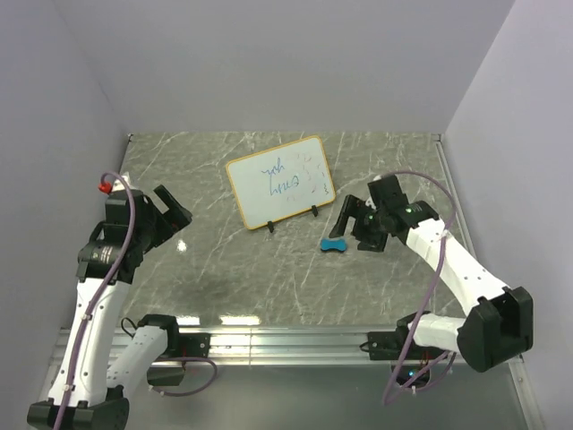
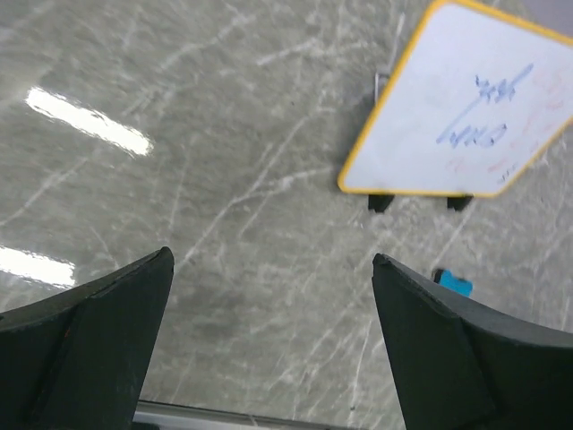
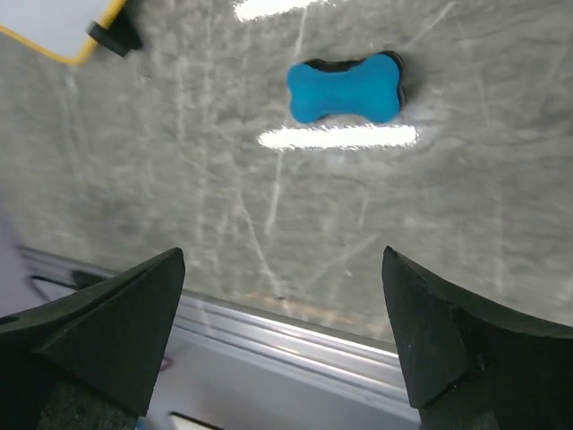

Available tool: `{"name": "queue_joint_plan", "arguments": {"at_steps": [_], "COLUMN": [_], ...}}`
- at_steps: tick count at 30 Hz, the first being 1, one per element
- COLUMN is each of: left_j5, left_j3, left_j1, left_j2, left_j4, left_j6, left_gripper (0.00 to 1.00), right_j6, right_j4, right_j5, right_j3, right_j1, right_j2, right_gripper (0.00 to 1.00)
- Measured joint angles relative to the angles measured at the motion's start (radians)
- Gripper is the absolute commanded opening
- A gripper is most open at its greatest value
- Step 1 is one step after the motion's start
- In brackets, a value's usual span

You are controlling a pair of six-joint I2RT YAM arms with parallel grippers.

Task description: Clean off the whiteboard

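Note:
The whiteboard [image 1: 280, 182] stands tilted on two small black feet at the middle back of the table, with blue scribbles and faint red marks on it. The left wrist view shows the whiteboard [image 2: 466, 112] at the upper right; in the right wrist view only a corner of the whiteboard [image 3: 63, 27] shows. A small blue bone-shaped eraser [image 1: 334, 245] lies flat just right of the board's front; the eraser [image 3: 346, 88] is clear in the right wrist view. My right gripper [image 1: 354, 224] hovers open just right of the eraser, holding nothing. My left gripper [image 1: 166, 215] is open and empty, well left of the board.
The marble-patterned tabletop [image 1: 224, 269] is walled at the back and both sides. A metal rail [image 1: 286, 340] runs along the near edge by the arm bases. A cable with a red fitting [image 1: 105, 187] loops over the left arm.

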Motion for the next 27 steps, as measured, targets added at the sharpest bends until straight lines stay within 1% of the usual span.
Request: {"name": "queue_joint_plan", "arguments": {"at_steps": [5, 8, 10, 13, 16, 17, 20, 23, 27], "left_j5": [0.051, 0.077, 0.086, 0.089, 0.089, 0.089, 0.089, 0.09, 0.095], "left_j3": [-0.059, -0.075, -0.075, -0.075, -0.071, -0.068, -0.068, -0.068, -0.068], "left_j1": [-0.029, -0.035, -0.037, -0.038, -0.038, -0.038, -0.038, -0.038, -0.039], "left_j2": [-0.055, -0.064, -0.062, -0.05, -0.035, -0.029, -0.031, -0.044, -0.054], "left_j4": [0.019, 0.023, 0.029, 0.037, 0.035, 0.032, 0.024, 0.006, -0.014], "left_j6": [-0.009, -0.013, -0.019, -0.028, -0.035, -0.037, -0.052, -0.07, -0.084], "left_gripper": [1.0, 1.0, 0.99, 1.0, 0.99, 0.99, 0.99, 1.0, 0.99], "right_j6": [-0.139, -0.241, -0.29, -0.348, -0.405, -0.444, -0.467, -0.494, -0.515], "right_j4": [-0.154, -0.206, -0.222, -0.226, -0.22, -0.21, -0.211, -0.192, -0.152], "right_j5": [0.214, 0.333, 0.386, 0.437, 0.477, 0.516, 0.563, 0.621, 0.634], "right_j3": [0.176, 0.274, 0.311, 0.317, 0.316, 0.316, 0.332, 0.372, 0.377], "right_j1": [0.135, 0.226, 0.267, 0.303, 0.307, 0.312, 0.327, 0.365, 0.401], "right_j2": [0.055, 0.124, 0.187, 0.29, 0.364, 0.394, 0.427, 0.495, 0.561], "right_gripper": [0.98, 0.98, 0.97, 0.96, 0.95, 0.93, 0.93, 0.94, 0.94]}}
